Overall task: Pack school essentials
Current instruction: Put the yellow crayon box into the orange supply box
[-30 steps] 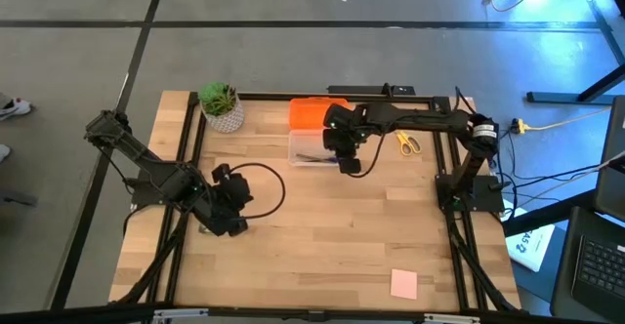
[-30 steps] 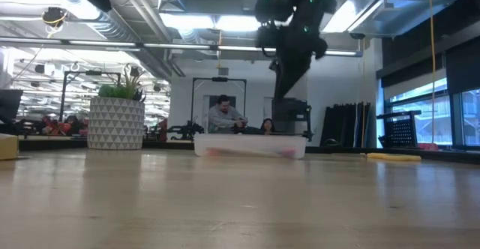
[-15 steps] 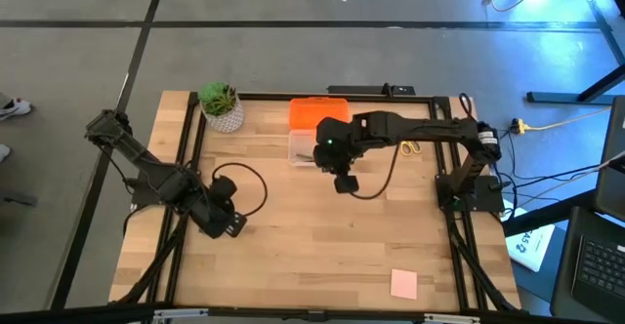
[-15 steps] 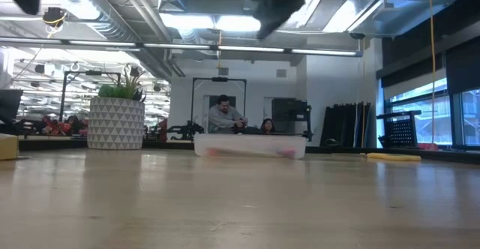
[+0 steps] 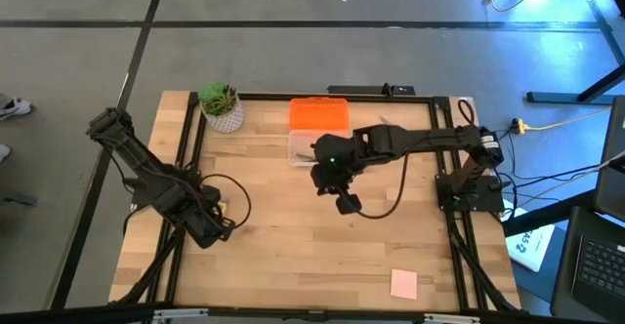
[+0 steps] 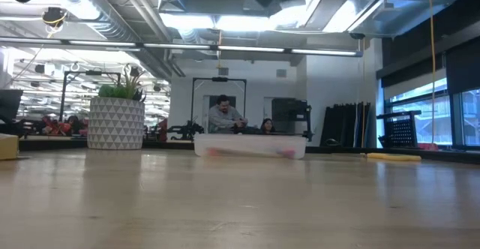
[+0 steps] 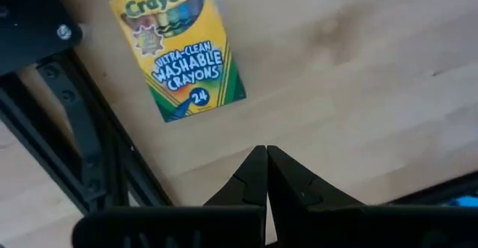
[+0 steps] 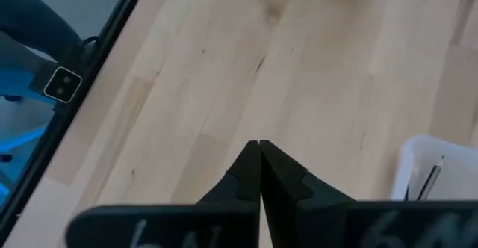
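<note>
Since a second ago, we see the right gripper (image 5: 346, 205) has withdrawn from over the clear case (image 5: 308, 148) toward table centre, fingers closed together and empty; we judge a deposit complete. The left gripper (image 5: 217, 228), also closed on nothing, has retreated toward the 9 o'clock edge, just beside the crayon box (image 7: 178, 48). In the left wrist view the box lies flat, long axis running 11 to 5 o'clock. The pink note pad (image 5: 403, 284) waits at 5 o'clock.

Pale planked wooden table (image 5: 293, 236) looks smooth, matt; on it, glossy printed cardboard green-yellow crayon box (image 7: 178, 46); translucent plastic case (image 6: 250, 145).
</note>
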{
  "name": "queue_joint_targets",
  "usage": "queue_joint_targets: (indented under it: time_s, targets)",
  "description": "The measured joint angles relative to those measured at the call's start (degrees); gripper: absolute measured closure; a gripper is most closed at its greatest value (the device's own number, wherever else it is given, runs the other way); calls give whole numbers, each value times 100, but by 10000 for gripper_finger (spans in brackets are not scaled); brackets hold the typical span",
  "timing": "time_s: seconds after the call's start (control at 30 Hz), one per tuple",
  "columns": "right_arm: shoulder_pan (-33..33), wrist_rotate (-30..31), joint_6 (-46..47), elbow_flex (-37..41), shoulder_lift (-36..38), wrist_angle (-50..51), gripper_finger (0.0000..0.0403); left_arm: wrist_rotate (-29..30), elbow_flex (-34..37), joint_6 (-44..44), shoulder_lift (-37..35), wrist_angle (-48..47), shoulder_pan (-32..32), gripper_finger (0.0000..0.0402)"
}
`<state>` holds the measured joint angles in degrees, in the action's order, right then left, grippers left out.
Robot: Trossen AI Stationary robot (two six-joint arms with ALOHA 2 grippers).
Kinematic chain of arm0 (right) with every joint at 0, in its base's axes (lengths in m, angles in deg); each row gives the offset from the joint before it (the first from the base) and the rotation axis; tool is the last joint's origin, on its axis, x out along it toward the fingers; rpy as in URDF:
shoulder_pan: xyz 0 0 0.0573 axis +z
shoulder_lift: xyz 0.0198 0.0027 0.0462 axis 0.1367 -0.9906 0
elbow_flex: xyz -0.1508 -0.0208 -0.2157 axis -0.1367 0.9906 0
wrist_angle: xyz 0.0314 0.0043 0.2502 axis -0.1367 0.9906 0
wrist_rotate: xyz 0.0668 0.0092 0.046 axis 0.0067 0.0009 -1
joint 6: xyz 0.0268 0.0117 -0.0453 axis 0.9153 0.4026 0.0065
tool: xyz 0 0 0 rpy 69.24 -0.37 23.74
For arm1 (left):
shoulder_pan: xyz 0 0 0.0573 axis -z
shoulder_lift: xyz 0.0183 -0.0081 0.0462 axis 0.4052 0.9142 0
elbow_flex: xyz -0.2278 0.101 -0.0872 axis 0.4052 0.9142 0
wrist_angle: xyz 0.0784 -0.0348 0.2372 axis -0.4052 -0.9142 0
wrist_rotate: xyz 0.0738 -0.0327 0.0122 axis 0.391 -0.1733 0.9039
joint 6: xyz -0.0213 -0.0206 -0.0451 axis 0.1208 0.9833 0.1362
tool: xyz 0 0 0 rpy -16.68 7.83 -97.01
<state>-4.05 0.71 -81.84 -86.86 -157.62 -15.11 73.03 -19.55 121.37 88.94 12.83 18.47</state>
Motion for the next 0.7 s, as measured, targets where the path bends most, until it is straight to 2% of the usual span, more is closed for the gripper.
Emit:
queue_joint_targets:
  time_s: [0.23,0.4,0.7]
  targets:
    - [125,-15,5,2,0,-13,390,79,43,-359,0,207,17,401]
    - [137,-625,4,4,0,-13,397,81,43,-498,0,201,17,401]
    - [139,-647,9,9,-2,-13,379,81,43,-493,0,201,17,402]
